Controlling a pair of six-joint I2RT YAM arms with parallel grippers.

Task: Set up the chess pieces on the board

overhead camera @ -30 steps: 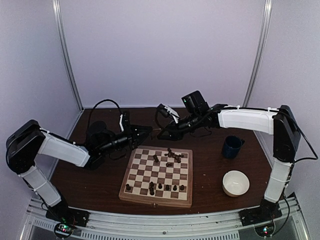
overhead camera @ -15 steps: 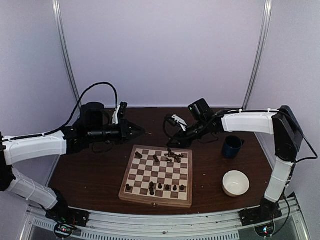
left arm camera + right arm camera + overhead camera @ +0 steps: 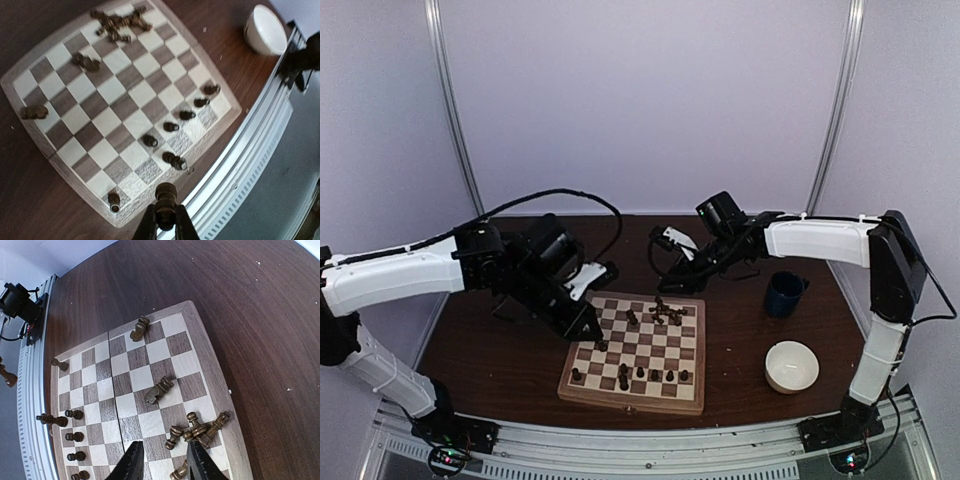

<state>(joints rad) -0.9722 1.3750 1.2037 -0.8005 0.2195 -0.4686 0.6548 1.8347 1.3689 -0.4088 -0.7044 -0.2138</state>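
A dark brown table sits inside pale lilac walls, and the board lies closest to my bases, turned slightly from the near edge. Along its near rank a short row of pieces stands upright, with one more alone near the near-left corner. To the right of the board, apart from it, a white bowl rests on the table. My left gripper hangs over the board's left side, fingers clenched on a single piece whose base sticks out past the tips. From my wrist view I think it is clear of the squares, but I cannot be sure. Farther in, a toppled piece lies on its side on the middle squares, and another fallen piece lies near the far-left corner. At the far edge a small heap of pieces lies tangled together, mostly on their sides. My right gripper hovers just over that heap, fingers released and parted, with squares and a fallen piece showing between them. Beyond the bowl, off the board's far-right corner, stands a dark blue mug.
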